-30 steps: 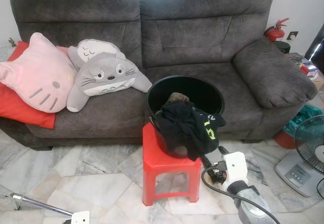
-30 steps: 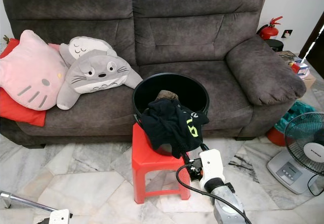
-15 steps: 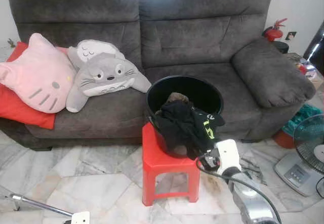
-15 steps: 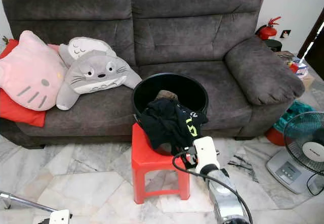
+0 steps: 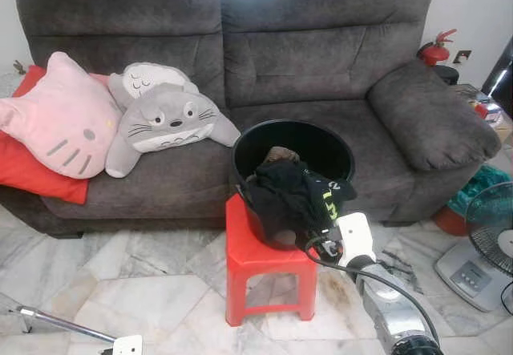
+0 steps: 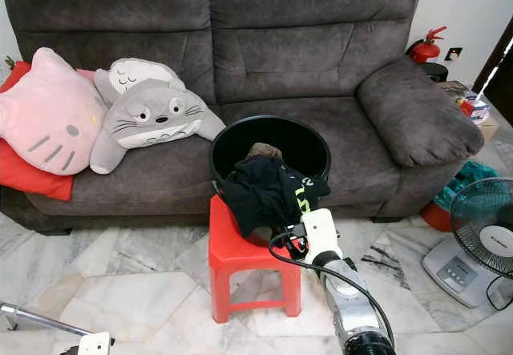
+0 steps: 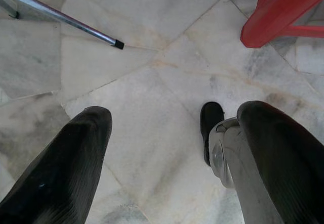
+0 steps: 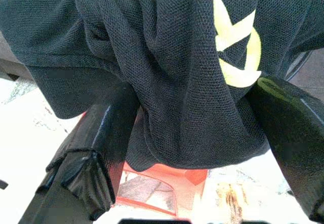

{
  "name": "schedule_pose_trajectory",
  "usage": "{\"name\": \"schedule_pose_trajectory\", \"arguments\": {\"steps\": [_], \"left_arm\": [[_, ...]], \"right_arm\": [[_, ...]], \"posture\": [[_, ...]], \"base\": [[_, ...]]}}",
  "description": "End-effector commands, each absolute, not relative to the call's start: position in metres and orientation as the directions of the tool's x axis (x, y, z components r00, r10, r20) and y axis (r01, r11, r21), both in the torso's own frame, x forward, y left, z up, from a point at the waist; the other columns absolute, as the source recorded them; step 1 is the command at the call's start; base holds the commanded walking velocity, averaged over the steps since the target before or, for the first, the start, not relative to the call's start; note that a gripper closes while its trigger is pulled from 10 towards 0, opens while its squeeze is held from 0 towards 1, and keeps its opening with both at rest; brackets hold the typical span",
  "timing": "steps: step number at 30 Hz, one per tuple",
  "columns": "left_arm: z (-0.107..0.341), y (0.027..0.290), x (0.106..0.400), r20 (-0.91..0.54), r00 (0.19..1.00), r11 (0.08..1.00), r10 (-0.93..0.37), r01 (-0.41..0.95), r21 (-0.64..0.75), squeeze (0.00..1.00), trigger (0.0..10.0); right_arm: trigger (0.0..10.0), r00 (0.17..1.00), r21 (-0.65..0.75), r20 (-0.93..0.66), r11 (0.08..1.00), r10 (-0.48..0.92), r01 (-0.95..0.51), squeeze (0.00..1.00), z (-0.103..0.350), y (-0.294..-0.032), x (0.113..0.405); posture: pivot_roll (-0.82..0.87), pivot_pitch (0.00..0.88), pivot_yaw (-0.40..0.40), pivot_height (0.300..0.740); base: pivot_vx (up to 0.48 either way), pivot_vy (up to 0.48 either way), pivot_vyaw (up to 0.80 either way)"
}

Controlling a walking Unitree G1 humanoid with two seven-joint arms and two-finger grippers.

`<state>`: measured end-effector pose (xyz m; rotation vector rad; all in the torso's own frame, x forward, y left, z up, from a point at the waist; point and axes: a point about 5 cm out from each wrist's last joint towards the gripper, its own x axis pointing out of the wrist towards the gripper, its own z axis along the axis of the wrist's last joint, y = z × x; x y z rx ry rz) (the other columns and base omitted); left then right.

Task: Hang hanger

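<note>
**Right gripper at the black garment on the bucket**

I am seeing no hanger in my views; what I have is a black garment (image 6: 268, 195) with yellow-green print, draping over the front rim of a black bucket (image 6: 309, 143). The bucket is sitting on a red stool (image 6: 228, 255) on the marble floor (image 5: 144, 291), just in front of a grey sofa (image 5: 321, 42).

My right gripper (image 8: 192, 128) is reaching up to the hanging fold of the garment. Its fingers (image 8: 101, 133) are standing apart, one on each side of the cloth, with the fold lying between them; I cannot tell whether they are pressing it.

My left gripper (image 7: 172, 153) is hanging low over the floor, fingers spread wide and holding nothing, with a metal bar (image 7: 61, 16) lying near it.

On the sofa's left side a pink cat cushion (image 5: 60, 119) is leaning on a red cushion (image 5: 32, 175), and grey plush toys (image 5: 164, 119) are lying beside it. A fan (image 5: 489, 235) is standing at the right
</note>
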<state>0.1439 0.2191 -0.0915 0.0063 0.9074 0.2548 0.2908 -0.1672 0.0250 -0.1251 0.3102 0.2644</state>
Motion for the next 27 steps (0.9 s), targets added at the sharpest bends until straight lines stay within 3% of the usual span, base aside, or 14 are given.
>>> {"name": "schedule_pose_trajectory", "arguments": {"steps": [1,27], "left_arm": [[-0.093,0.221,0.140,-0.788,0.574,0.972,0.223,-0.196,0.132,0.00,10.0],[-0.094,0.220,0.139,-0.792,0.567,0.972,0.225,-0.188,0.141,0.00,10.0]], "right_arm": [[0.0,0.915,-0.093,-0.318,0.952,0.250,-0.292,0.00,0.026,-0.163,0.293],[0.0,0.929,-0.133,-0.256,0.942,0.269,-0.309,0.00,0.040,-0.153,0.302]], "posture": [[-0.18,0.000,0.046,0.740],[-0.18,0.000,0.048,0.740]], "base": [[0.000,0.000,0.00],[0.000,0.000,0.00]]}}
